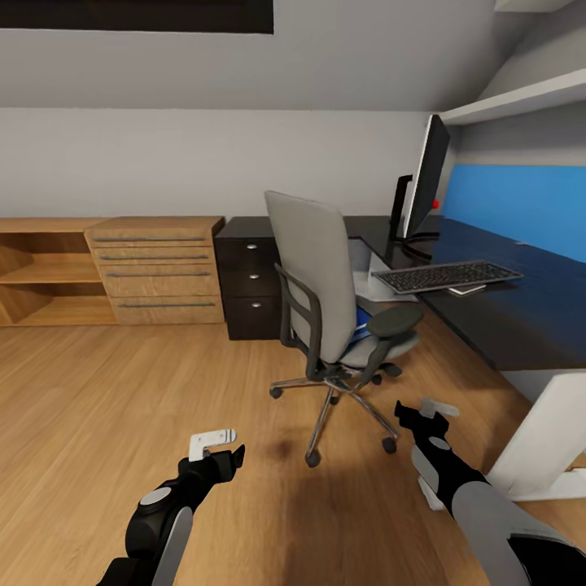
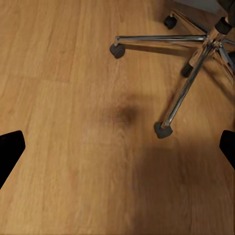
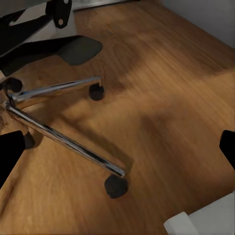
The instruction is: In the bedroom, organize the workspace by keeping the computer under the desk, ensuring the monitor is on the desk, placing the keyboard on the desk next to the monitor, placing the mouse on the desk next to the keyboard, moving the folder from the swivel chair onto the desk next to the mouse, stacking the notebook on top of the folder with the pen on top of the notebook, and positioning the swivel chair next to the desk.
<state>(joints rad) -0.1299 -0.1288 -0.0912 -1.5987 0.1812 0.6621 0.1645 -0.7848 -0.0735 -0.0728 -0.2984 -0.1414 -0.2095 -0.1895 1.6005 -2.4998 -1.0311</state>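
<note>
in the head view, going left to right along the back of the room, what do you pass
open wooden shelf → wooden drawer unit → dark drawer cabinet → swivel chair → monitor

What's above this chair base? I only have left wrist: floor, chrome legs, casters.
Observer: The swivel chair stands on that base, backrest toward the robot, seat facing the desk.
Operator: Folder there?
Observer: Something blue lies on the seat, mostly hidden by the backrest and armrest; probably the folder, but I can't confirm.
Operator: Desk contents?
Observer: The monitor and the keyboard in front of it are on the desk. I can't make out a mouse.
Operator: Gripper states?
Observer: Head view has the left gripper and right gripper both open and holding nothing, low over the floor on either side of the chair base.
</note>
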